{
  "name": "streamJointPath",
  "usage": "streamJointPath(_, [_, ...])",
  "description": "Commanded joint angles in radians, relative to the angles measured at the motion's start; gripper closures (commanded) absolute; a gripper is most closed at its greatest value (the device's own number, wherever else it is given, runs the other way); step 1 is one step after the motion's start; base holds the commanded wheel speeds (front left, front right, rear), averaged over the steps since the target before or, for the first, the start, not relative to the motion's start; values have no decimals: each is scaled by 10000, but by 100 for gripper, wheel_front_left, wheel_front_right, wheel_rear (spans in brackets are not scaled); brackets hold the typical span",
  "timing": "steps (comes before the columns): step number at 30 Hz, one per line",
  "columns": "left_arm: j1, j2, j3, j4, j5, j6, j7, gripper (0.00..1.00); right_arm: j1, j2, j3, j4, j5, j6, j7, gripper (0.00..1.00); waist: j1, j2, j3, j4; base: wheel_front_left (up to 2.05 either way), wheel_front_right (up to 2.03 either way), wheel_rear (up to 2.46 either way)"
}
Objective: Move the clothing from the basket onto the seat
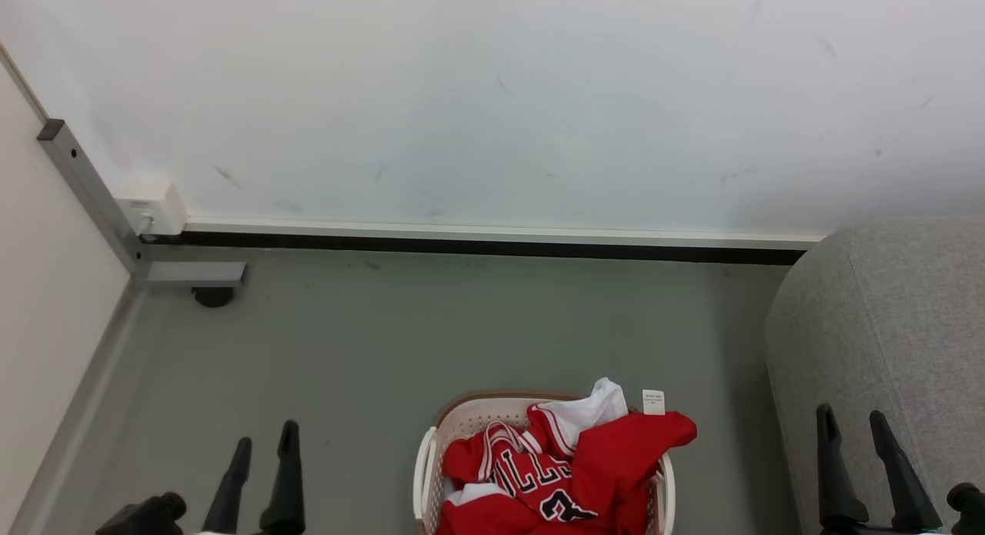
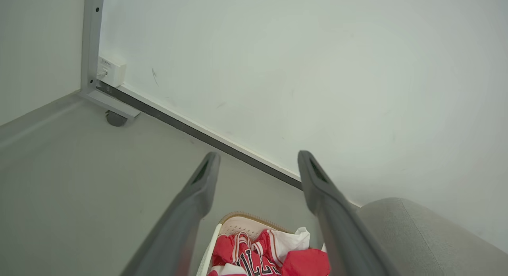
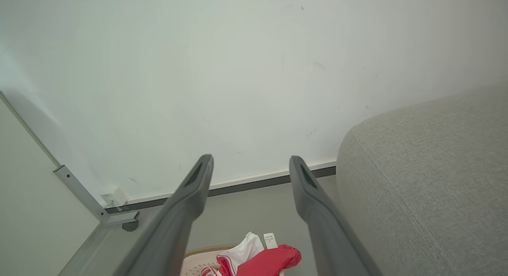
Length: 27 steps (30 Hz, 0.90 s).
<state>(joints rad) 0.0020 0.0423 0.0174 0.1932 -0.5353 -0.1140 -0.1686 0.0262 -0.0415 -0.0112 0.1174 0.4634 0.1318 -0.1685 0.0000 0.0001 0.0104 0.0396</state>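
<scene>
Head view: one basket [image 1: 425, 459], red clothing [image 1: 616, 454] heaped inside; one seat [image 1: 885, 327]

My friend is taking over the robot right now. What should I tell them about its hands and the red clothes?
Left gripper: open, holding nothing.
Right gripper: open, holding nothing.
Bright red sports clothing with white trim: heaped in the cream-white perforated plastic laundry basket, between the grippers.
Large light-grey fabric sofa: right of the basket, no clothing on the part in view.
Done: nothing yet. Left: carry every garment to the sofa.
</scene>
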Motion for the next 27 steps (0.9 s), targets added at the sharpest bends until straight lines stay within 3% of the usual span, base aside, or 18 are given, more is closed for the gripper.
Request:
streamJointPath(1, [61,92,7,-111,358,-52,-123,0,68,-101,-21,-132,-346,-13,-121,0,0,-1,3,6,0,0,0])
streamJointPath(27, [308,110,-101,-226,2306,-74,-668,0,334,-113,-57,-164,-2082,-17,-644,0,0,-1,24,147,0,0,0])
